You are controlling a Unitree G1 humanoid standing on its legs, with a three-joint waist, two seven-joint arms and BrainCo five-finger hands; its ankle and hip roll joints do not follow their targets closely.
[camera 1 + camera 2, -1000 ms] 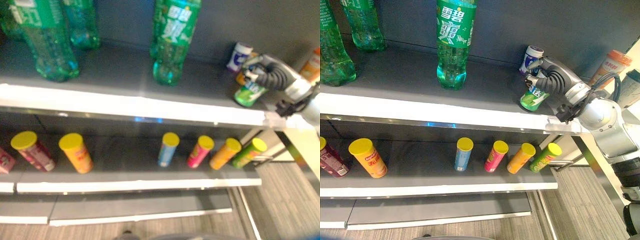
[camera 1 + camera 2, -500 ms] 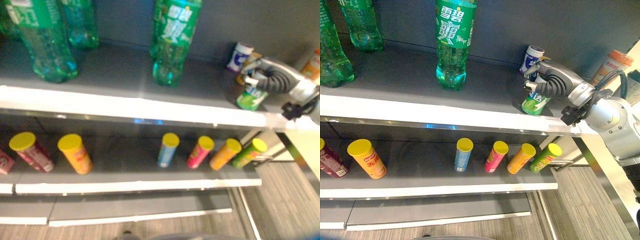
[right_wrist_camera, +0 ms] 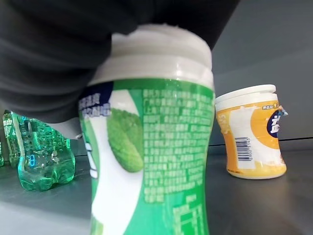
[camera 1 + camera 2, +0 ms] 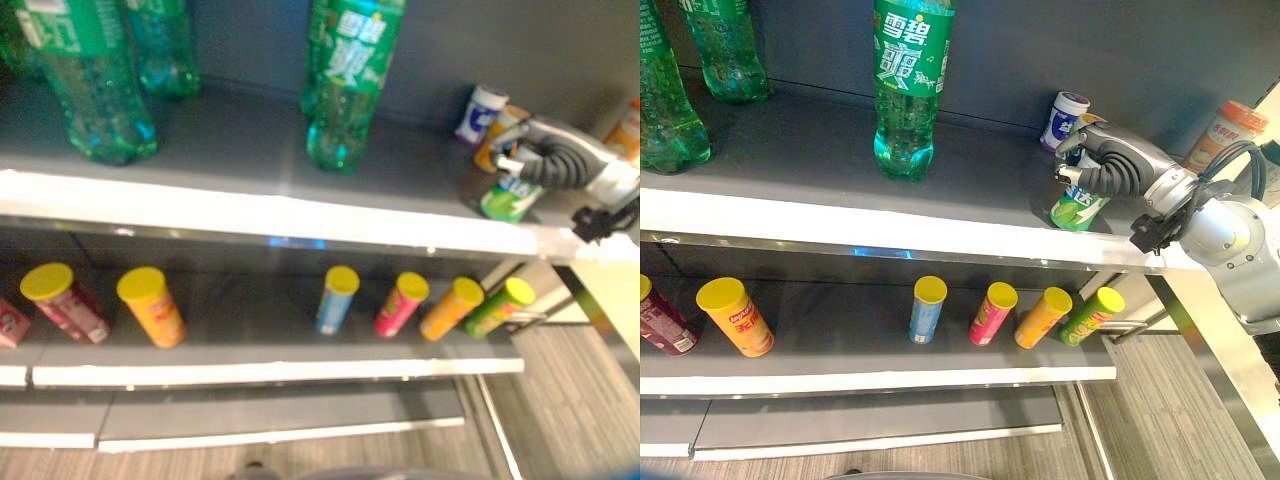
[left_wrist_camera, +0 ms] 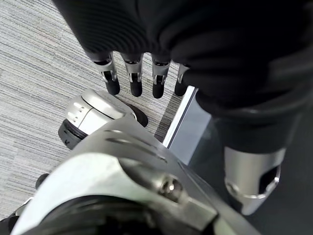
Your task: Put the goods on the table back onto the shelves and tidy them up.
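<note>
Shelving ran dark grey with white front edges: the top shelf (image 4: pixel 840 215) carried green bottles (image 4: pixel 908 80), the lower one tubes with yellow lids (image 4: pixel 925 308). At the top shelf's right end the right hand (image 4: pixel 1110 165) curled around a green jar (image 4: pixel 1078 208), its base on the board. Right wrist view: that jar's white cap sat partly hidden beside an orange jar (image 3: pixel 252 132). Left wrist view: left hand (image 5: pixel 142 78) hung slack-fingered above striped carpet (image 5: pixel 34 88).

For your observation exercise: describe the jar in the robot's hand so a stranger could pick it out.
Look along the top shelf to its right end. There the right hand grips a green jar with a white lid, nearer the front edge than the blue jar behind.
</note>
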